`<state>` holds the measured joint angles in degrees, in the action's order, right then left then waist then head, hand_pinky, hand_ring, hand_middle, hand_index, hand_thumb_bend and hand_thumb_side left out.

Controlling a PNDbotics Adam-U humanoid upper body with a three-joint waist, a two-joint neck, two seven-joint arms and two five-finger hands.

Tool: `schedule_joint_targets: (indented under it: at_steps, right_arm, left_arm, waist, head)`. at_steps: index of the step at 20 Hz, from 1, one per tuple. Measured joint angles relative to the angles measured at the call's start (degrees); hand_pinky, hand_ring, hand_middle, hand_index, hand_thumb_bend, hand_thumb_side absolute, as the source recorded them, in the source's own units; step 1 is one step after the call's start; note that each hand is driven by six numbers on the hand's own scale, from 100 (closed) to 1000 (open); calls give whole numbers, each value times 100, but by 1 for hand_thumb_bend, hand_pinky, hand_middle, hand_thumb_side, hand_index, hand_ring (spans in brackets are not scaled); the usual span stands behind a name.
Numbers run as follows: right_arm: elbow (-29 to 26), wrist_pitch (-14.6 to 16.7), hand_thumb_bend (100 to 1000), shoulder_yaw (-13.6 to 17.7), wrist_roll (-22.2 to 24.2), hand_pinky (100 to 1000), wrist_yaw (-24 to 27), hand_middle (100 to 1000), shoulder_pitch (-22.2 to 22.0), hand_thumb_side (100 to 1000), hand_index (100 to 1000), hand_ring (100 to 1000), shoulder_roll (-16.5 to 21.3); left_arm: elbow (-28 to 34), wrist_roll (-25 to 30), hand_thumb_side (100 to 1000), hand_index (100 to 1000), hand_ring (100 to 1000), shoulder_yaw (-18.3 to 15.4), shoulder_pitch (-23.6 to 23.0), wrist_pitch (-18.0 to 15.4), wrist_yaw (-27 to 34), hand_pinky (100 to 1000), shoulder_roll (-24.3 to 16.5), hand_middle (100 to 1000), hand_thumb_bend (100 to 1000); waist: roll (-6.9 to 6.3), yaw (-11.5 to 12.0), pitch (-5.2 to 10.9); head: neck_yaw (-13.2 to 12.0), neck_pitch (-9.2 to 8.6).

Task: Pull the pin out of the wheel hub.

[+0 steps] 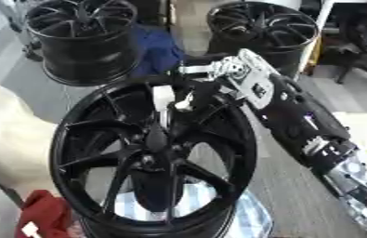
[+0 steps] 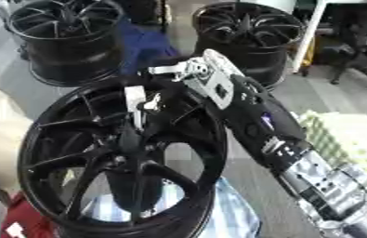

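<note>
A big black wheel hub (image 1: 154, 158) fills the middle of the picture. It stands tilted, with its open face turned up toward the camera, and thin black spokes run from its middle out to the rim. Its lower edge sits on a blue and white cloth (image 1: 255, 218).

The robot's right arm (image 2: 300, 162) comes in from the lower right corner and reaches up and across to the top of the wheel hub. The right hand (image 1: 211, 74) is over the upper rim of the hub. Its white and silver fingers (image 2: 166, 69) are bent down toward the hub. A white pin (image 1: 163, 100) stands upright among the upper spokes, just below the hand. The fingers are right by the top of the pin, but the pictures do not show clearly whether they have closed on it, so I cannot tell if the hand grips it. The pin's lower end is down among the spokes near the middle of the hub.

The left hand is not seen in either view.

Two more black wheels stand behind on the grey floor (image 1: 332, 97), one at the top left (image 1: 81, 37) and one at the top right (image 1: 264, 28). A dark blue cloth (image 1: 158, 51) lies between them. A red thing (image 1: 44, 214) shows at the lower left corner, beside the hub. A pale, blurry shape (image 1: 7, 135) fills the left edge.
</note>
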<state>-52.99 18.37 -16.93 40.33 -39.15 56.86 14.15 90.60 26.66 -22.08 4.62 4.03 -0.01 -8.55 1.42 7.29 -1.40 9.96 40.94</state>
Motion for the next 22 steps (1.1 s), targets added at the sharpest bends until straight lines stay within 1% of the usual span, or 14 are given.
schedule_joint_targets:
  at_steps: [2, 5, 12, 15, 17, 18, 19, 20, 21, 22]
  right_arm:
    - [21, 19, 268, 2, -10, 817, -8, 828, -2, 530, 959, 852, -34]
    - [47, 32, 259, 2, -27, 812, -9, 806, -2, 540, 940, 841, -69]
    - [79, 11, 228, 4, -98, 794, -94, 736, -23, 539, 881, 781, -138]
    - [106, 2, 197, 31, -159, 774, -156, 691, -46, 535, 856, 748, -167]
    - [140, -2, 163, 36, -204, 762, -181, 652, -54, 517, 826, 719, -189]
    - [157, -2, 157, 41, -232, 759, -192, 648, -59, 512, 823, 715, -191]
    - [165, -1, 125, 55, -266, 747, -199, 608, -70, 493, 795, 684, -197]
    - [181, 2, 116, 68, -294, 743, -203, 603, -78, 489, 789, 678, -206]
    - [195, 6, 100, 72, -328, 727, -203, 567, -81, 469, 755, 644, -215]
    - [200, 8, 100, 78, -369, 719, -203, 549, -90, 462, 740, 625, -223]
  left_arm:
    - [0, 1, 622, 788, 588, 1, 1, -1, 0, 588, 0, 590, 100]
    - [0, 1, 622, 788, 588, 1, 2, -1, 0, 588, 1, 590, 100]
    - [0, 2, 622, 788, 589, 5, 4, 0, 0, 588, 47, 590, 100]
    - [2, 3, 623, 788, 589, 20, 11, 1, 0, 588, 47, 589, 100]
    - [2, 7, 622, 788, 589, 31, 16, 5, 0, 588, 48, 589, 100]
    - [3, 10, 623, 788, 589, 32, 20, 8, 0, 588, 48, 589, 100]
    - [4, 12, 623, 788, 589, 32, 25, 10, -1, 588, 48, 589, 100]
    - [5, 14, 623, 788, 589, 32, 30, 12, -2, 588, 48, 589, 100]
    - [6, 16, 623, 788, 589, 33, 33, 13, -2, 588, 48, 589, 100]
    - [9, 18, 623, 788, 589, 33, 38, 15, -3, 588, 49, 589, 100]
  waist:
    - [-4, 1, -1]
    - [-6, 13, -1]
    - [-12, 30, -1]
    - [-13, 50, -1]
    - [-13, 58, -3]
    - [-13, 60, -4]
    - [-13, 62, -4]
    - [-12, 65, -4]
    - [-11, 67, -5]
    - [-10, 73, -6]
  head:
    - [22, -33]
    - [33, -35]
    - [59, -78]
    - [59, -77]
    - [57, -69]
    - [50, -48]
    - [36, -9]
    - [12, 47]
    - [-20, 109]
    - [-50, 170]
